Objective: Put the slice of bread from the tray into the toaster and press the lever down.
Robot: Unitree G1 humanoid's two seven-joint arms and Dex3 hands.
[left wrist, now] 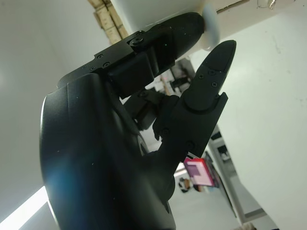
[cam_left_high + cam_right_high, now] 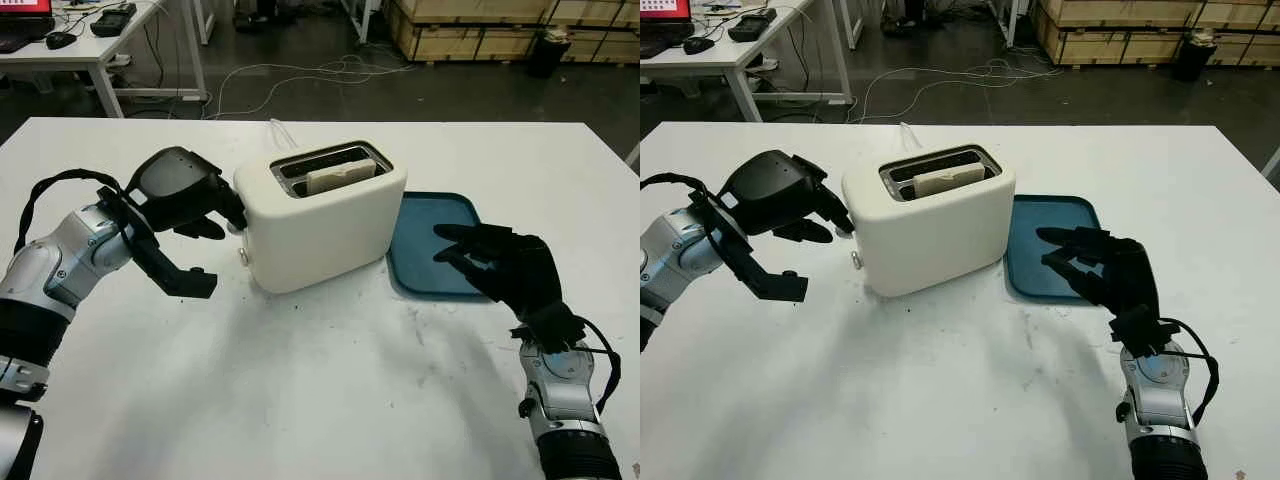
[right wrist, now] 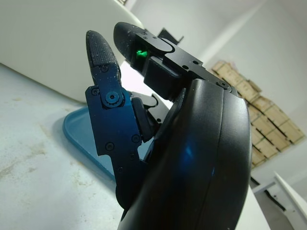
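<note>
Pale slice of bread [image 2: 340,177] already stands in the slot of the cream plastic toaster [image 2: 320,215], beside the blue tray [image 2: 440,240]; left hand [image 2: 190,200], holding nothing, fingertip touching the small stiff white lever [image 1: 210,26], likely needing a firm downward push; right hand [image 2: 500,265] open above the tray.

The toaster [image 2: 325,222] has a smooth cream plastic shell with a soft sheen and metal-edged slots. The blue tray [image 2: 420,215] looks like smooth matt plastic, on a matt white table [image 2: 330,390] that is scuffed. Both black hands, left hand [image 2: 185,195] and right hand [image 2: 505,265], look like hard plastic, slightly glossy.
</note>
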